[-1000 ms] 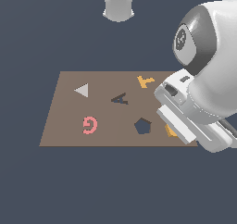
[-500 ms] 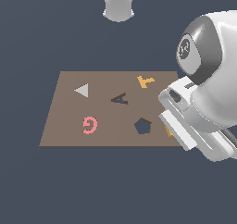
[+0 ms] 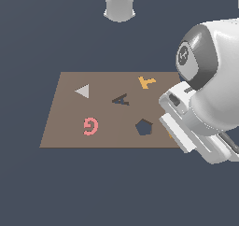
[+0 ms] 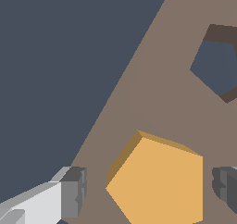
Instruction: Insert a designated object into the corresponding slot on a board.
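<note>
arm: bulky wrist low over the board's edge on the exterior view's right | gripper: jaws spread, fingers either side of the pentagon, not touching | pentagon: flat on board, near slot

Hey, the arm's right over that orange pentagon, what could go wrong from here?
The pincer is open, its fingers straddling the pentagon off-centre; closing may push it sideways instead of gripping it. The slot has a matching outline, so a rotated block could jam on its edge. In the exterior view the arm hides the block.
</note>
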Robot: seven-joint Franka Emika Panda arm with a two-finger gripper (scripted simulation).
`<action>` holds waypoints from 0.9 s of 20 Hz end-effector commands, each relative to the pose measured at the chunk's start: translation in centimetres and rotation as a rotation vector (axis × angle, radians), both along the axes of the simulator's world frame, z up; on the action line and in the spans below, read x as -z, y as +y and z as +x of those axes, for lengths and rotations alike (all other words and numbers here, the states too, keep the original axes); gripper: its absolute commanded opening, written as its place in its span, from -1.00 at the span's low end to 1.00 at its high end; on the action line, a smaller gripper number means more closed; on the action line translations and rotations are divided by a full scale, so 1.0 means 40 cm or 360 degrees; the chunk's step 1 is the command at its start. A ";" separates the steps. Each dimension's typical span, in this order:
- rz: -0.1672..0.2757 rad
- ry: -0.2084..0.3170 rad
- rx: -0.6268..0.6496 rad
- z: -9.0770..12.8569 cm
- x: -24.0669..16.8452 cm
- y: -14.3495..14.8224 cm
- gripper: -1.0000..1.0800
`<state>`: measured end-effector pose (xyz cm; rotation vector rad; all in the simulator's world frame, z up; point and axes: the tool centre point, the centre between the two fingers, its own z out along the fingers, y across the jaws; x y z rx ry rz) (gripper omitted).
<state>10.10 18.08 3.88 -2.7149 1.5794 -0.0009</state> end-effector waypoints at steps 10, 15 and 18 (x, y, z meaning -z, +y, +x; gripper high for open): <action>0.0000 0.0001 0.0001 -0.001 0.022 0.000 -1.00; 0.0000 0.0000 0.0001 0.000 0.019 0.000 -1.00; 0.0000 0.0001 0.0002 0.000 0.009 0.000 -1.00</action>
